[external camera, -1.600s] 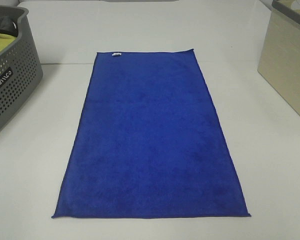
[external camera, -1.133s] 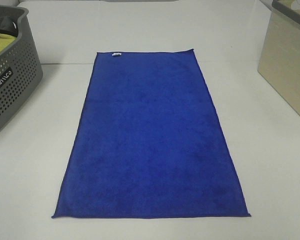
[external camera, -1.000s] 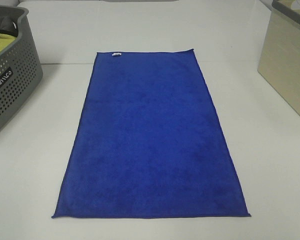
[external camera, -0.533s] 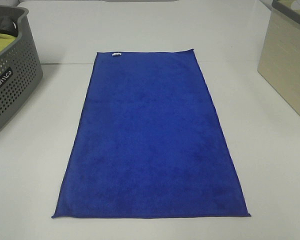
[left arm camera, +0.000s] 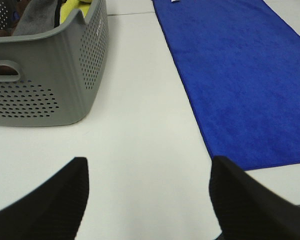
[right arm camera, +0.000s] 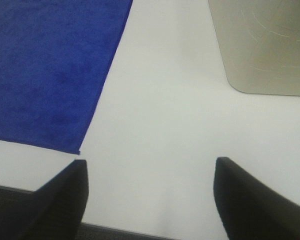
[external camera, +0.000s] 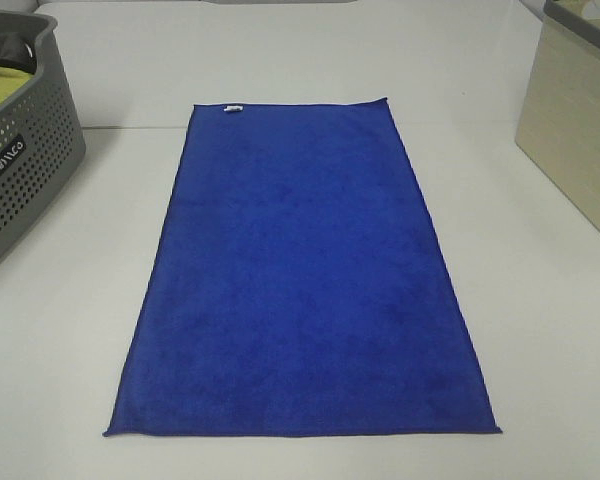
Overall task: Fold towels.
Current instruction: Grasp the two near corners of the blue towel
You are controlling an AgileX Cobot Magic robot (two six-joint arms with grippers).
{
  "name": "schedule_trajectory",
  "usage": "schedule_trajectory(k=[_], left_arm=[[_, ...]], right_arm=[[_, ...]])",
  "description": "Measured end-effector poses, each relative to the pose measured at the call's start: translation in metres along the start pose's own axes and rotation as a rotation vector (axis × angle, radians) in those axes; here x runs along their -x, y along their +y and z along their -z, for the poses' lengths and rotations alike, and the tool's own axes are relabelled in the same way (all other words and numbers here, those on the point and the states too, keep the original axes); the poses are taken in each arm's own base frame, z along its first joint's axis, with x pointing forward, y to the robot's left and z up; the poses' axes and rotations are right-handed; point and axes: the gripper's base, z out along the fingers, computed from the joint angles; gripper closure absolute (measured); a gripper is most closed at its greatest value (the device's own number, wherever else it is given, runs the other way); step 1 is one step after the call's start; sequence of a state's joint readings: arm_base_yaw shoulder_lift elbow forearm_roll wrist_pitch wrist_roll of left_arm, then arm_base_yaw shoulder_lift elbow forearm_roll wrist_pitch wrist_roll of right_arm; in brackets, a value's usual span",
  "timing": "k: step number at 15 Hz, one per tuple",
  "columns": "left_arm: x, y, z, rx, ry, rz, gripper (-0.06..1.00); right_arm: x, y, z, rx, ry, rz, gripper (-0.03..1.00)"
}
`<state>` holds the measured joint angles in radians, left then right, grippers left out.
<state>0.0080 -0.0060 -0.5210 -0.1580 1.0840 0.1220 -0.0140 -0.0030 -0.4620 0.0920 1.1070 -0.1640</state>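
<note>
A royal-blue towel (external camera: 300, 270) lies flat and spread out on the white table, long side running away from me, with a small white tag (external camera: 232, 108) at its far short edge. It also shows in the left wrist view (left arm camera: 240, 75) and the right wrist view (right arm camera: 50, 65). Neither gripper shows in the high view. My left gripper (left arm camera: 147, 200) is open and empty over bare table, to the left of the towel's near left corner. My right gripper (right arm camera: 150, 197) is open and empty over bare table, to the right of the towel's near right corner (right arm camera: 77, 151).
A grey perforated basket (external camera: 25, 160) holding yellow-green cloth (left arm camera: 72, 9) stands at the left. A beige bin (external camera: 575, 120) stands at the right, also in the right wrist view (right arm camera: 265, 45). The table's front edge (right arm camera: 115, 230) runs just below the right gripper.
</note>
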Motion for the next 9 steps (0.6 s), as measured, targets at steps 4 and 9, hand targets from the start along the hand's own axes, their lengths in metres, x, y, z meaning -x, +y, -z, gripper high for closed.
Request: schedule_trajectory(k=[4, 9], left_arm=[[0.0000, 0.0000, 0.0000, 0.000, 0.000, 0.000, 0.29], [0.0000, 0.0000, 0.0000, 0.000, 0.000, 0.000, 0.29]], right_arm=[[0.0000, 0.0000, 0.0000, 0.000, 0.000, 0.000, 0.27], [0.0000, 0.0000, 0.0000, 0.000, 0.000, 0.000, 0.27]])
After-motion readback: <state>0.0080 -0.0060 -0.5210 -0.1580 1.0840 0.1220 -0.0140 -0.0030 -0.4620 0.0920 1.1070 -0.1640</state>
